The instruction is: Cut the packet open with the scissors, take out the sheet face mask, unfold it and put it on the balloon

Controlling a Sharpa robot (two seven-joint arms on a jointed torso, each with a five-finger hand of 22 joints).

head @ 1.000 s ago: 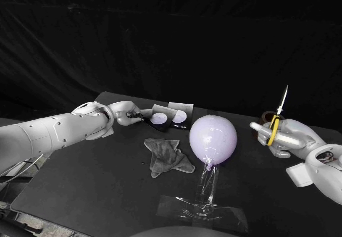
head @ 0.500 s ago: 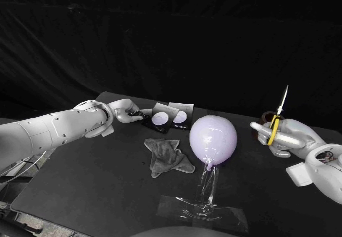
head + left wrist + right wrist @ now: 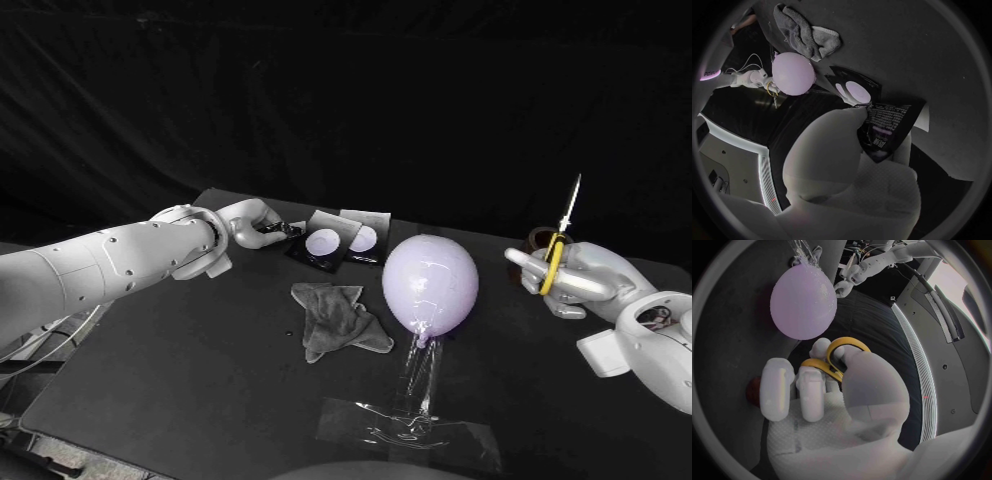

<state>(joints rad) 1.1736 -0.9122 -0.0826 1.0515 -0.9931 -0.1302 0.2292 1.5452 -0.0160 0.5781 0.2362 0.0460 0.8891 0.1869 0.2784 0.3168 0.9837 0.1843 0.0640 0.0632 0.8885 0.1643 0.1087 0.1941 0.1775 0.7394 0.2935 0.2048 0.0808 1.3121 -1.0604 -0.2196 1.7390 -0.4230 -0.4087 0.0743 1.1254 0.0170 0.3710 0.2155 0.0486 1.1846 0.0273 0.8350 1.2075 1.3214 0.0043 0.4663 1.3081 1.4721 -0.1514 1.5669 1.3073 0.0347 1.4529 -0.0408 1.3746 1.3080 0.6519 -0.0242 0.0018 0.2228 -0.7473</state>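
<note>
Two dark packets (image 3: 340, 238) with pale round marks lie at the table's far middle. My left hand (image 3: 257, 228) is to the left of them and pinches another dark packet; in the left wrist view this dark printed packet (image 3: 884, 127) sits between the fingers of the left hand (image 3: 848, 165). The pale lilac balloon (image 3: 430, 281) stands right of the packets on a clear stand. My right hand (image 3: 580, 276) is raised at the right and grips the yellow-handled scissors (image 3: 557, 255), blades pointing up. The yellow handles of the scissors (image 3: 839, 356) wrap the fingers of the right hand (image 3: 826, 400), with the balloon (image 3: 803, 300) beyond.
A crumpled grey cloth (image 3: 340, 318) lies just left of the balloon, in front of the packets. The clear stand (image 3: 417, 400) is taped to the table near the front edge. The table's far edge runs just behind the packets.
My left hand has shifted slightly back and to the left with its packet. The right hand and scissors have stayed where they were.
</note>
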